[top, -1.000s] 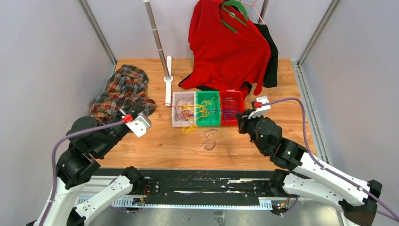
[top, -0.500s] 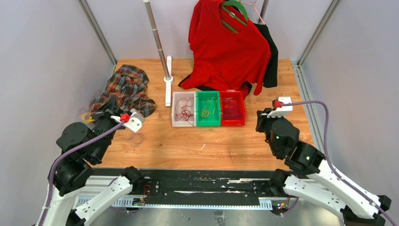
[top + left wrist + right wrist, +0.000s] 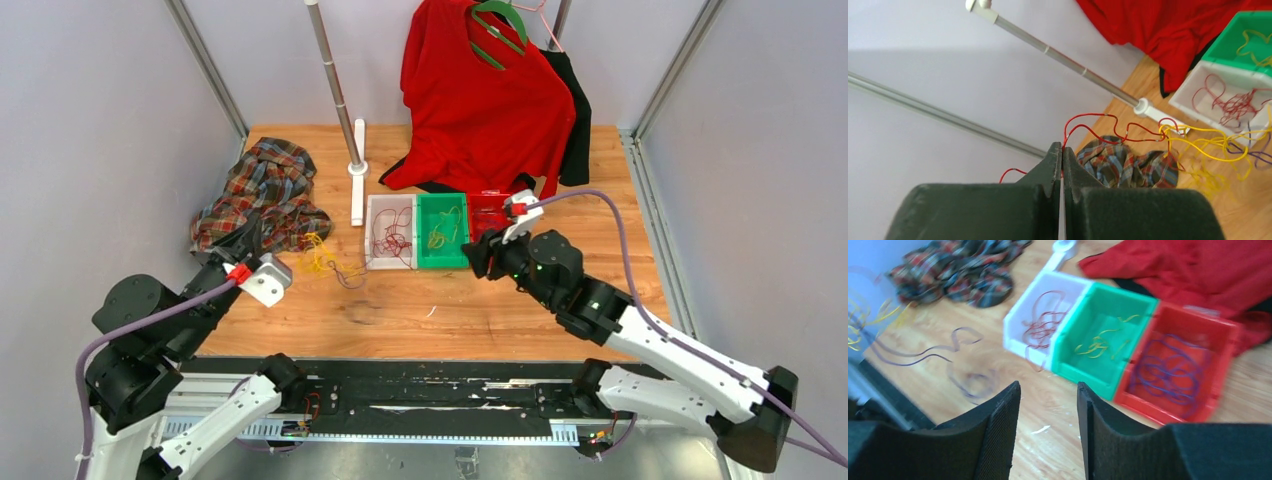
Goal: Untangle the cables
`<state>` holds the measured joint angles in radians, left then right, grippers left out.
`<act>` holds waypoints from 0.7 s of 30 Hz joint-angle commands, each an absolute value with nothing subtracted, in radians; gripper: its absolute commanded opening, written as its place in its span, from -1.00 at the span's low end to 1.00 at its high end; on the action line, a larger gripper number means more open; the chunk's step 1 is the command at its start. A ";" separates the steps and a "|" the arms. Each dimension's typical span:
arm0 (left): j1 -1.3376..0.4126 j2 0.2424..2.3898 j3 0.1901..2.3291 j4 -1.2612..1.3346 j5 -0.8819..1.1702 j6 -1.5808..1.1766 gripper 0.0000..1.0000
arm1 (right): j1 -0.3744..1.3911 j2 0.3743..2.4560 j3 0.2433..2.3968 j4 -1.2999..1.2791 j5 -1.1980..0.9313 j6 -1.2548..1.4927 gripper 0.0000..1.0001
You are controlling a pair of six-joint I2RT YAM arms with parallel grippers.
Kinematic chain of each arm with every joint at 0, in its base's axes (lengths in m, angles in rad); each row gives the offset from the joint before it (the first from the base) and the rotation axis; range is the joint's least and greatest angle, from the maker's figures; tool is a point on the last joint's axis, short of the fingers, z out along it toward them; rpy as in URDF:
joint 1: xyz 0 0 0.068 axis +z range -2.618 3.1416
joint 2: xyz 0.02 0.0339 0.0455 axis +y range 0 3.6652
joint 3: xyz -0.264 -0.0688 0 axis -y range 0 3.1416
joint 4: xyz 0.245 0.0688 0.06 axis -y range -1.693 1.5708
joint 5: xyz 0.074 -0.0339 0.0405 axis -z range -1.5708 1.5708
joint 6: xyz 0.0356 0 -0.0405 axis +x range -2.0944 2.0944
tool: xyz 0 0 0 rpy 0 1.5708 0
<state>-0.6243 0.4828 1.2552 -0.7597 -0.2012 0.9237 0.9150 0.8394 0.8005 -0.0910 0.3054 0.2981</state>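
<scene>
My left gripper [image 3: 1062, 150] is shut on a red cable [image 3: 1098, 131] that runs out to a knot of yellow cable [image 3: 1208, 150] and purple cable [image 3: 1258, 157]. From above, that tangle [image 3: 322, 262] hangs just right of the left gripper [image 3: 240, 238], left of the bins. A purple cable [image 3: 968, 382] hangs from the tangle. My right gripper [image 3: 1048, 390] is open and holds nothing; it hovers at the front of the red bin. The white bin [image 3: 390, 232] holds red cables and the red bin [image 3: 1173, 370] purple ones.
A plaid shirt [image 3: 262, 190] lies at the left rear. A red garment [image 3: 480, 100] hangs on a hanger behind the bins, over a black one. A metal pole [image 3: 335, 80] stands on a white base [image 3: 358, 185]. Frame posts line both sides.
The right gripper opened and swung left from the right side to the front of the bins. The left arm moved left and slightly up, and the tangle it holds now hangs left of the bins.
</scene>
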 commanded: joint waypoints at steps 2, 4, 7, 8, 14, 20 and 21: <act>-0.624 0.481 1.313 -0.731 0.011 0.841 -0.99 | 0.963 0.935 0.735 0.188 -0.025 0.321 0.01; -0.624 0.480 1.315 -0.722 0.093 0.824 -0.99 | 0.984 0.989 0.724 0.254 -0.076 0.319 0.04; -0.624 0.491 1.320 -0.707 0.197 0.802 -0.99 | 0.999 1.070 0.719 0.327 -0.132 0.326 0.06; -0.624 0.495 1.323 -0.705 0.218 0.795 -0.99 | 1.007 1.092 0.717 0.358 -0.141 0.328 0.07; -0.624 0.531 1.327 -0.705 0.265 0.796 -0.99 | 1.104 1.222 0.755 0.450 -0.169 0.247 0.10; -0.624 0.538 1.328 -0.703 0.263 0.804 -0.99 | 1.193 1.323 0.776 0.511 -0.165 0.182 0.10; -0.624 0.537 1.327 -0.703 0.258 0.804 -0.99 | 1.213 1.331 0.780 0.514 -0.144 0.161 0.10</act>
